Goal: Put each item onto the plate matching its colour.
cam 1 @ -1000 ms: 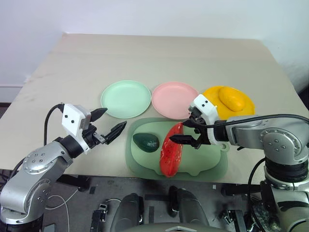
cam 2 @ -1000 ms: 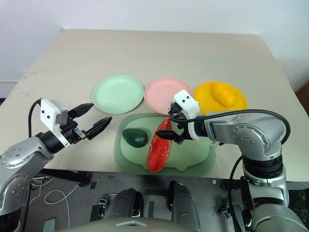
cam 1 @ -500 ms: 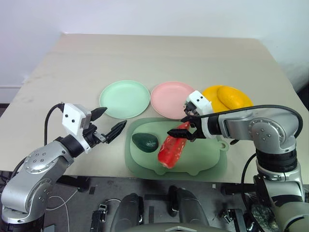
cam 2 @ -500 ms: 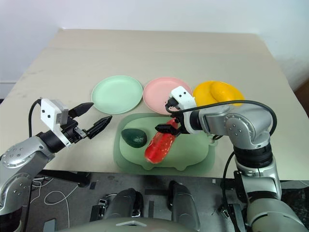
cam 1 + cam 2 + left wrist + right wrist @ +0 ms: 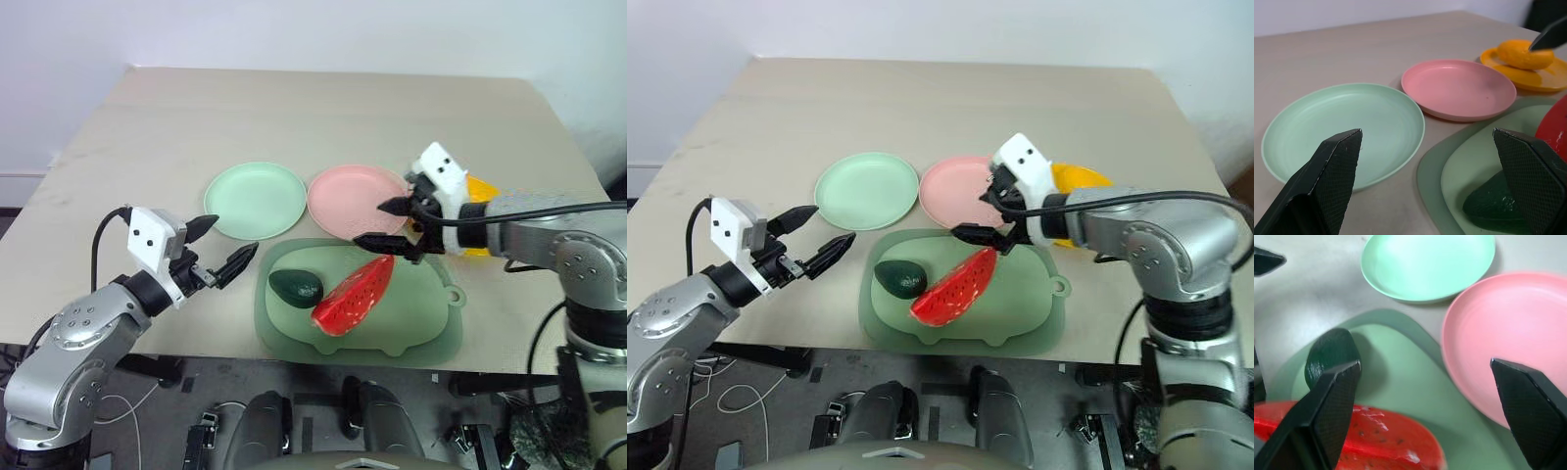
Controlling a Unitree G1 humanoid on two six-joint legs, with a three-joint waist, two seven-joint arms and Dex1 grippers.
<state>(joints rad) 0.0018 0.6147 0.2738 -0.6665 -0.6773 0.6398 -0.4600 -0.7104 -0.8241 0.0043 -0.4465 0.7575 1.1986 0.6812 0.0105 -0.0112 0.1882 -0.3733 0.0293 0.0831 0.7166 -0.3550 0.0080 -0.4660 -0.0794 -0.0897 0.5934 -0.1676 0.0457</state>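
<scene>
Beige tabletop (image 5: 294, 108), things grouped near its front edge. Left to right:

Left gripper (image 5: 222, 247) hangs above the tabletop, jaws wide, holding nothing; it points toward the tray's left edge, with bare tabletop under it.

Green plate (image 5: 256, 200) – empty, bare tabletop on its left and behind it.

Tray (image 5: 431, 318), pale green, sits just in front of the plates and close to the tabletop's front edge. Avocado (image 5: 296, 287) lies in its left part. Watermelon (image 5: 355, 297) lies beside it near the middle, tilted, red seeded face up – whether the two touch I cannot tell. Right part of the tray is bare.

Pink plate (image 5: 355, 201) – empty, just beside the green plate, its near rim close to the tray's back edge.

Right gripper (image 5: 383, 223) is above the tray's back edge and the pink plate's near rim, jaws spread wide, empty, apart from the watermelon below it.

Yellow plate (image 5: 1547, 78) is rightmost, mostly hidden behind the right wrist in the head views. Mango (image 5: 1525, 53) rests on it.

The far half of the tabletop is open.
</scene>
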